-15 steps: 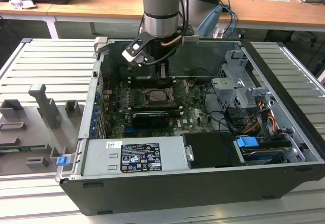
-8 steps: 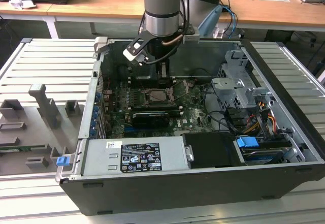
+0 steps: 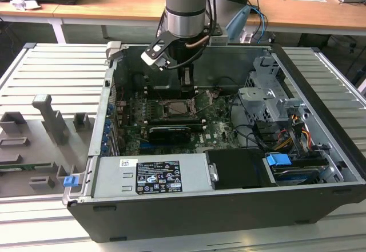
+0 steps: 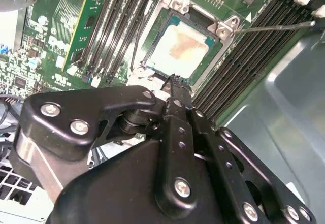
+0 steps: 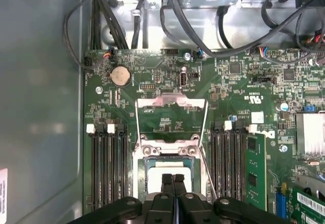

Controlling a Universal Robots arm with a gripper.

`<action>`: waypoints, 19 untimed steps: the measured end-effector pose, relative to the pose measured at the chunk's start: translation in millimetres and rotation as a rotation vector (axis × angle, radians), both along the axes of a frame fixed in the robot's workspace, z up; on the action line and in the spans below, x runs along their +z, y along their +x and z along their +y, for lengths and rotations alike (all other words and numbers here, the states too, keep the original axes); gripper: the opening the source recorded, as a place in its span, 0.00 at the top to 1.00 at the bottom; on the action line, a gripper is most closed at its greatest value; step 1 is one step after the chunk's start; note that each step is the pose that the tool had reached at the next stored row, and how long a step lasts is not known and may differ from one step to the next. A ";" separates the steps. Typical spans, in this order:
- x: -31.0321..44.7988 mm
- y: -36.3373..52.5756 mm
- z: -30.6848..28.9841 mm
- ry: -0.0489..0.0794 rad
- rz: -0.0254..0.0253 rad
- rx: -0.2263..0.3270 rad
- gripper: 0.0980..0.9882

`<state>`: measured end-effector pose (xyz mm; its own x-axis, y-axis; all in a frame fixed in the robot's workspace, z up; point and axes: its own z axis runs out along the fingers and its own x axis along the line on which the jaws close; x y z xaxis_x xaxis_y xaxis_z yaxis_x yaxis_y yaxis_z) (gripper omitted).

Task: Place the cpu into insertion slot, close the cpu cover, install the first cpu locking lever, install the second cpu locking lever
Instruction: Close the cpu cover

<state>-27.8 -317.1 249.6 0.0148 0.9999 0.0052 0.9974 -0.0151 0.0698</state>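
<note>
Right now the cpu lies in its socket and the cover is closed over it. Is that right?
No. The cpu lies in its socket, but the cover is open, folded back off it, as the first wrist view shows.

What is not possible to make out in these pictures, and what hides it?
1. First wrist view: the shut gripper covers part of the cpu.
2. Second wrist view: the gripper's tip overlaps the cpu's edge; contact cannot be told.
3. Exterior view: the arm hides part of the motherboard; the cpu is too small to judge.
</note>
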 end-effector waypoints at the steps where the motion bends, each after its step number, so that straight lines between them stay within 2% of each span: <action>1: 0.0 1.0 0.0 0.000 0.0000 0.000 0.99; 19: 0.1 13.4 0.1 0.000 0.0001 0.000 0.99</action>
<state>-14.4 -316.9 249.7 0.0150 0.9999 0.0049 0.9975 -0.0153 0.0697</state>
